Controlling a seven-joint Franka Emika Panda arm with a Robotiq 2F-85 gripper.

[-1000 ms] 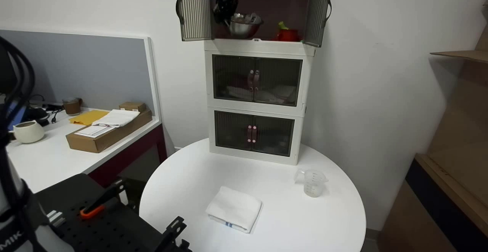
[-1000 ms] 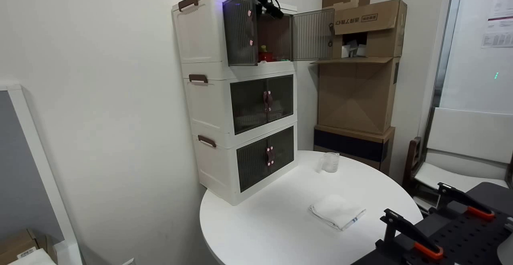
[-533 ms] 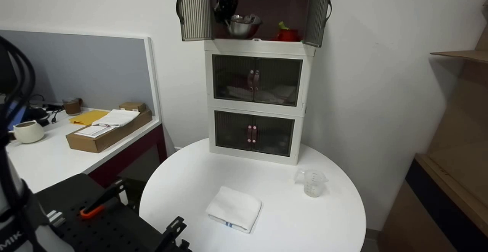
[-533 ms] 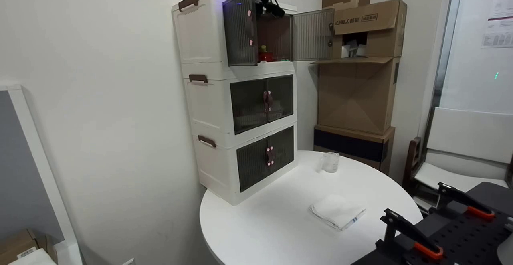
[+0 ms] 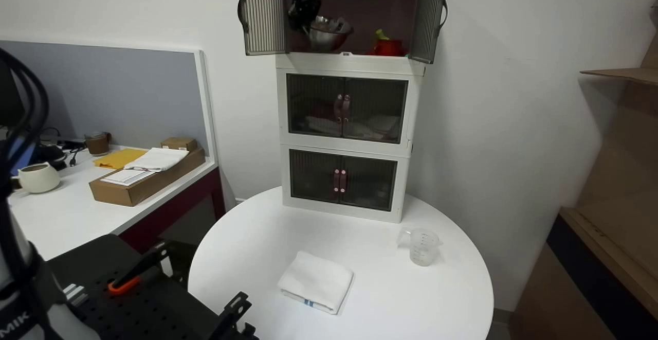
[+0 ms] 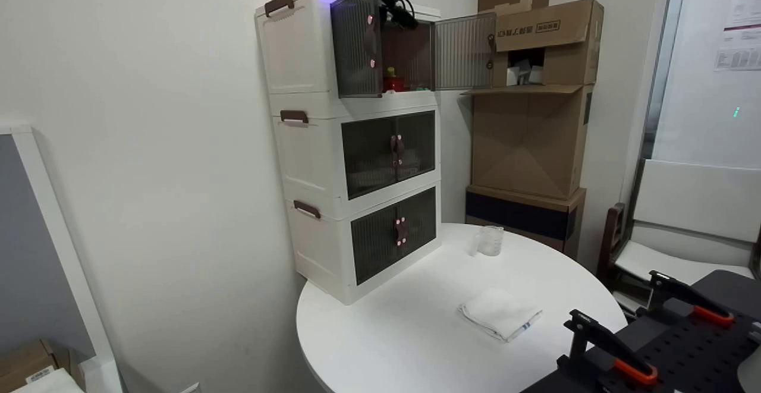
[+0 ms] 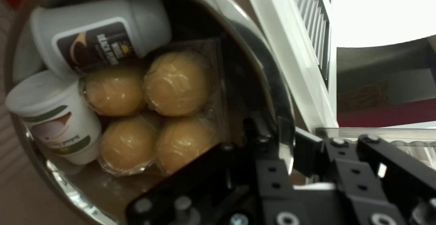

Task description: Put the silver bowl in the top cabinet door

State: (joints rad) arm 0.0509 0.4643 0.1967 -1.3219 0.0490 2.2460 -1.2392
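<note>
The silver bowl (image 5: 325, 40) is inside the open top compartment of the white cabinet, on its left side in an exterior view. Its left side is tilted up; I cannot tell whether its base touches the shelf. My gripper (image 5: 306, 17) is at the bowl's left rim. In the wrist view the gripper (image 7: 285, 143) is shut on the bowl's rim (image 7: 245, 24), one finger inside and one outside. The bowl holds a grey tub, a white cup and several wrapped yellow balls. The top cabinet doors (image 5: 264, 13) (image 6: 467, 54) stand open. In an exterior view a door (image 6: 357, 48) hides the bowl and fingers.
A red pot (image 5: 388, 48) with a green item stands at the compartment's right. The middle (image 5: 344, 107) and lower (image 5: 343, 179) fronts are closed. A clear measuring cup (image 5: 423, 247) and folded white towel (image 5: 316, 281) lie on the round table (image 5: 247, 237). Cardboard boxes (image 6: 529, 137) stand beside the cabinet.
The bowl's left side has tilted up slightly with the gripper in the last half second. The wrist has shifted a little. The doors and the red pot have not moved.
</note>
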